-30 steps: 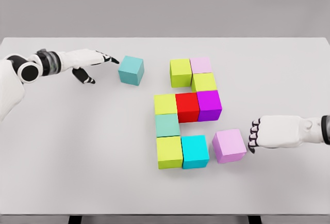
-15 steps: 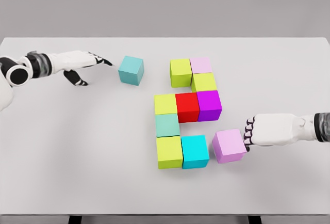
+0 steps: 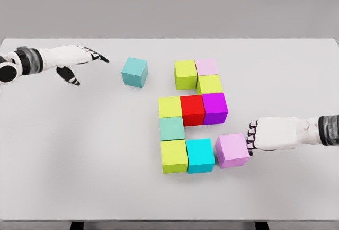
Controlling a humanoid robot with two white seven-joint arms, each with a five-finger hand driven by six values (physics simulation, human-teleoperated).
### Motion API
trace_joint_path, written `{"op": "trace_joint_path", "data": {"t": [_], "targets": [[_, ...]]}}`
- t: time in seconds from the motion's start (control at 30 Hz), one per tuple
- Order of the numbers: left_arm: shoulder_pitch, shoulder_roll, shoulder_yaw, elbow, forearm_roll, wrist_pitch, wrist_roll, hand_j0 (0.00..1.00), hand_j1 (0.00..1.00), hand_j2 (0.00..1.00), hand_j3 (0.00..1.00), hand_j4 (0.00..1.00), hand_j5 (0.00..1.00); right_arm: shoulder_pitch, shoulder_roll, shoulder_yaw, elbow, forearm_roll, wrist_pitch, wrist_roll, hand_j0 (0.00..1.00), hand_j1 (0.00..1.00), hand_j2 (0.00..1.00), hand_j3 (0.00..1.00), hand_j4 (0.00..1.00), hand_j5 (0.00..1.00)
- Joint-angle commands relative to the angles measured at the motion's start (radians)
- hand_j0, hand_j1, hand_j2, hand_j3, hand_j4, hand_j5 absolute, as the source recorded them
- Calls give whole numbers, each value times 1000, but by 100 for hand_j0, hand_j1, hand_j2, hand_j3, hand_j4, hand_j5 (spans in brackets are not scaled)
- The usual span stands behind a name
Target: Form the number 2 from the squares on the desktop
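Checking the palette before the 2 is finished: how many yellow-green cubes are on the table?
4: top row, beside the pale pink cube; one below that pink cube; middle row's left end; bottom-left corner.

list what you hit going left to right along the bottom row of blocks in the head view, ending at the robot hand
yellow-green block → cyan block → light purple block → right robot hand, its fingertips at that block's right side.

The right hand has nudged the lilac cube leftward — the left hand has drawn back.
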Motion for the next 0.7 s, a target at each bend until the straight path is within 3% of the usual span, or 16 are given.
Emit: {"op": "trace_joint_path", "data": {"t": [0.0, 0.1, 0.37, 0.67], "targets": [[0, 1, -1, -6, 7, 2, -2, 69, 69, 69, 69, 69, 69, 0, 1, -1, -1, -7, 0, 1, 54, 54, 54, 54, 54, 54], [0, -10, -1, -6, 5, 2, -4, 64, 64, 64, 64, 64, 64, 0, 7, -1, -3, -7, 0, 1, 54, 54, 54, 54, 54, 54], [-2, -48, -22, -6, -1, 2, -5, 69, 69, 69, 69, 69, 69, 2, 9, -1, -17, -7, 0, 1, 54, 54, 54, 54, 54, 54], [-46, -34, -111, -6, 8, 2, -2, 72, 72, 72, 72, 72, 72, 5, 9, -1, -17, -7, 0, 1, 54, 54, 54, 54, 54, 54]]}}
